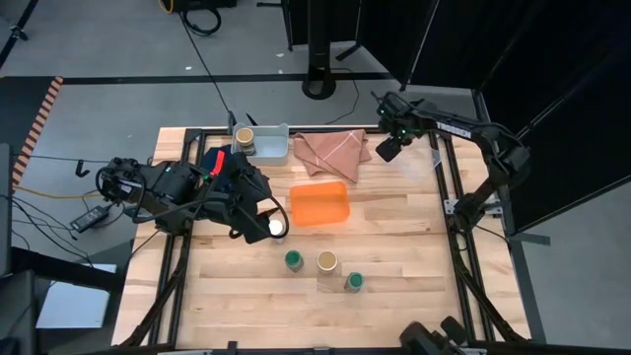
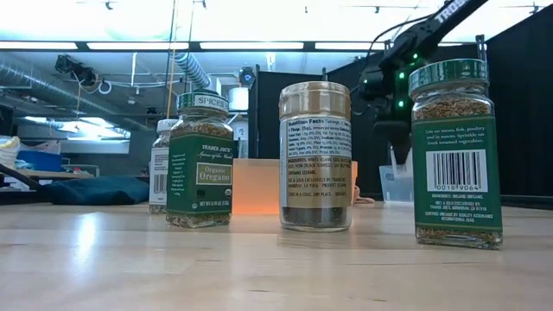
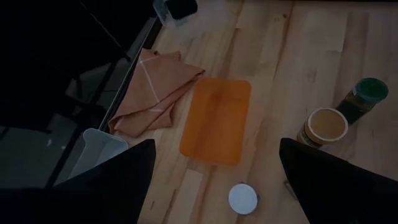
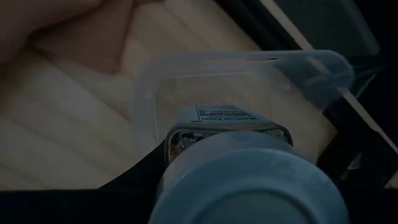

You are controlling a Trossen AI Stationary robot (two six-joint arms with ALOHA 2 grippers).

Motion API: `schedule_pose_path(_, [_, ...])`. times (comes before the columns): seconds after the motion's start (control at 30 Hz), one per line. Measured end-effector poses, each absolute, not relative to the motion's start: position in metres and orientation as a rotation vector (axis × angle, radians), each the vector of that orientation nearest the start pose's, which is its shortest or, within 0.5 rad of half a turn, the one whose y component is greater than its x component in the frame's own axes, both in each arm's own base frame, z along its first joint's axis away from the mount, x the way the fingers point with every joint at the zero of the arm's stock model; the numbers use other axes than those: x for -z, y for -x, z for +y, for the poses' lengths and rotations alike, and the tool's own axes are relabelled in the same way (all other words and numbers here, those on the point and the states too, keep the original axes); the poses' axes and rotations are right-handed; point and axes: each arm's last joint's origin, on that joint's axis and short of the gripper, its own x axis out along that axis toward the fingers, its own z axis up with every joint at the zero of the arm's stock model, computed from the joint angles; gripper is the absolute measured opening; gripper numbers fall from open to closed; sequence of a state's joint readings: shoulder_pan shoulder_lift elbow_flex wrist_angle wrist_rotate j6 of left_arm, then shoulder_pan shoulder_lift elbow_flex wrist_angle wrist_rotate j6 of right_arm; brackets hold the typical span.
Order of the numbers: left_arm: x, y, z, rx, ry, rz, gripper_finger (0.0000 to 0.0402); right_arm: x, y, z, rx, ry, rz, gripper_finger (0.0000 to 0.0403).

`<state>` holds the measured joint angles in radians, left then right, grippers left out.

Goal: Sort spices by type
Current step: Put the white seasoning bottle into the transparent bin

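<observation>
Three jars stand near the table's near edge: a green-capped one (image 1: 293,259), a tan-capped one (image 1: 326,261) and a second green-capped one (image 1: 353,282). A white-capped jar (image 1: 277,227) stands upright beside the orange tray (image 1: 320,204). My left gripper (image 3: 216,155) is open above it, touching nothing. Another tan-capped jar (image 1: 245,136) sits in the pale grey bin (image 1: 274,146). My right gripper (image 1: 387,148) is at the far right, shut on the second white-capped jar (image 4: 249,180). My right gripper holds the white-capped jar by its body, with the cap (image 4: 249,193) turned toward the wrist camera and part of the label (image 4: 227,115) showing beyond the cap. The cap hides most of the fingers; one dark finger (image 4: 140,171) shows beside it. The jar is lifted clear, over a clear bin (image 4: 205,68).
A folded tan cloth (image 1: 332,151) lies at the far edge between the grey bin and my right gripper. Black frame rails (image 1: 455,212) run along the table's sides. Bare wood lies around the three near jars.
</observation>
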<state>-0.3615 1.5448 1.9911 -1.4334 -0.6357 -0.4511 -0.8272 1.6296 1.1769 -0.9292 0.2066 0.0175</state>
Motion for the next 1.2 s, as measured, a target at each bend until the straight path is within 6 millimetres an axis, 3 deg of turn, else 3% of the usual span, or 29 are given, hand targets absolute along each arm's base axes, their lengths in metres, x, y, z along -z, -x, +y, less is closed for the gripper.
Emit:
schedule_pose_path(0.2, [-0.452, -0.248, -0.075, -0.448, -0.061, 0.777, 0.0348, -0.209, -0.205, -0.232, 0.862, -0.458, 1.345, 0.0201])
schedule_pose_path(0.83, [-0.452, -0.248, -0.074, -0.477, -0.077, 0.763, 0.0348, -0.21, -0.198, -0.243, 0.813, -0.495, 1.272, 0.0201])
schedule_pose_path(1.2, [-0.452, -0.248, -0.073, -0.485, -0.079, 0.761, 0.0348, -0.177, -0.19, -0.235, 0.848, -0.486, 1.269, 0.0201])
